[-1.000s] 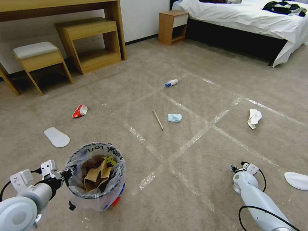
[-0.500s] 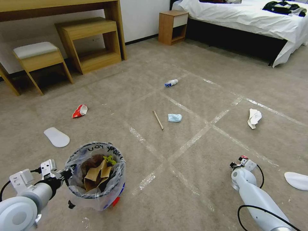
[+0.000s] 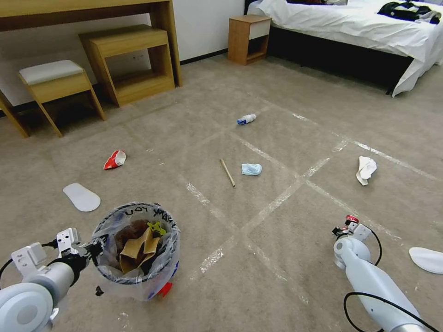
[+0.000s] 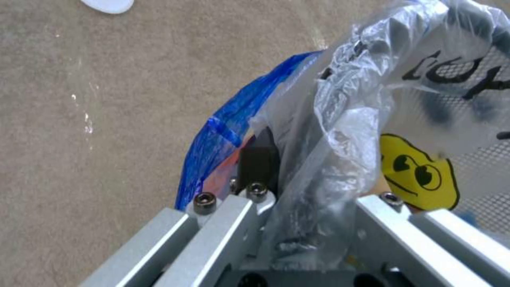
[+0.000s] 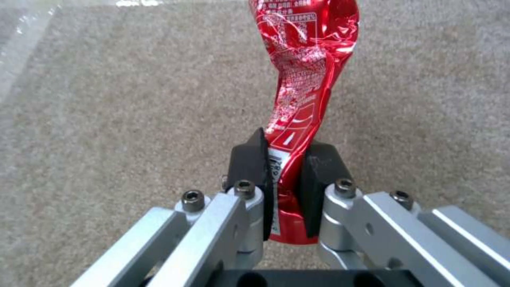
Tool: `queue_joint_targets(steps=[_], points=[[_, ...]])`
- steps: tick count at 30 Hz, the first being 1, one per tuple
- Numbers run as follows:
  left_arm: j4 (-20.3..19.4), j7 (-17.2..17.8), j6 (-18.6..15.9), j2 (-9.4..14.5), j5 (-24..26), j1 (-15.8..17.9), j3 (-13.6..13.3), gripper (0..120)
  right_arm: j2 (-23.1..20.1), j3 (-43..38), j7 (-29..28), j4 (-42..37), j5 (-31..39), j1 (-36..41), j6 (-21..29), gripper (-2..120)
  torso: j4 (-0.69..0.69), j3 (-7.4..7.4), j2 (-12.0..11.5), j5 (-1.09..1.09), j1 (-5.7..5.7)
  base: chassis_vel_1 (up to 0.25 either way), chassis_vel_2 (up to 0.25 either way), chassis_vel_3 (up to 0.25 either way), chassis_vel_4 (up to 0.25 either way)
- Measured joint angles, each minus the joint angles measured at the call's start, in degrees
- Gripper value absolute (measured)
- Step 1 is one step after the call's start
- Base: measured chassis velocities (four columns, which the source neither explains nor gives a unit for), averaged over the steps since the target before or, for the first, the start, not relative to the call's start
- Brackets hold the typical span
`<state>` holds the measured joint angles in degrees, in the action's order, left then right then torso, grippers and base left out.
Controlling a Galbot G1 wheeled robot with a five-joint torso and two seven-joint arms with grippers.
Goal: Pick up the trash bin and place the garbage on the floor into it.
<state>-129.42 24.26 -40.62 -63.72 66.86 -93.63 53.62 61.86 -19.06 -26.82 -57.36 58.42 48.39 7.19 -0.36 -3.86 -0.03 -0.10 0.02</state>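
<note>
The left gripper [image 4: 297, 175] clamps the bag-lined blue-and-red trash bin's [image 3: 138, 276] rim while the right gripper [image 5: 284, 187] pinches a crushed red wrapper [image 5: 303, 75] above the beige carpet floor [image 3: 277, 240].

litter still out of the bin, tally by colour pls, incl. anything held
Red: 2 – wrapper in the right gripper, wrapper on the floor
Blue/white: 2 – mask, bottle
White: 1 – tissue
Wood: 1 – stick
Total: 6

A white slipper [image 3: 81, 197] lies beyond the left gripper [image 3: 95, 249]; another [image 3: 427, 259] sits beside the right gripper [image 3: 349, 224]. Farther ahead stand a stool [image 3: 53, 83], desk [image 3: 134, 55], nightstand [image 3: 249, 38] and bed [image 3: 355, 27].
</note>
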Motion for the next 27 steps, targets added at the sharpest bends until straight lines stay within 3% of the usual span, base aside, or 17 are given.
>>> queue_joint_targets(steps=[6,16,18,19,24,27], points=[[-0.6,0.2,0.0,0.1,0.4,-0.2,0.2,0,-1.5,-2.5,2.4,-5.6,-2.0,1.2,-2.4,9,-0.01,0.00,0.0,0.00,0.00,0.000,0.000,0.000,0.000],[-1.9,1.7,-0.3,0.6,4.2,0.6,0.4,0,-7.1,-7.4,14.8,-23.0,-6.0,1.2,-16.8,9,0.00,0.00,0.0,-0.03,0.00,0.000,0.000,0.000,0.000],[-1.9,1.7,-0.3,0.6,4.2,0.6,0.5,0,-7.2,-7.4,15.0,-23.1,-6.0,1.2,-17.0,9,0.00,0.00,0.0,-0.03,0.00,0.000,0.000,0.000,0.000],[-2.3,2.0,-0.3,0.9,5.5,0.9,0.9,0,-9.1,-7.9,19.7,-28.9,-4.1,1.0,-20.0,9,0.00,0.00,0.0,0.00,0.00,0.000,0.000,0.000,0.000],[-3.1,2.6,-0.3,0.8,7.2,1.0,1.0,0,-10.8,-7.9,26.8,-35.1,0.5,0.5,-22.2,9,0.01,0.00,0.0,-0.02,0.00,0.000,0.000,0.000,0.000],[-3.6,2.9,-0.2,0.7,7.9,1.0,1.0,0,-12.5,-7.1,34.9,-40.7,4.9,0.6,-22.6,9,0.00,0.00,0.0,-0.02,0.00,0.000,0.000,0.000,0.000]])
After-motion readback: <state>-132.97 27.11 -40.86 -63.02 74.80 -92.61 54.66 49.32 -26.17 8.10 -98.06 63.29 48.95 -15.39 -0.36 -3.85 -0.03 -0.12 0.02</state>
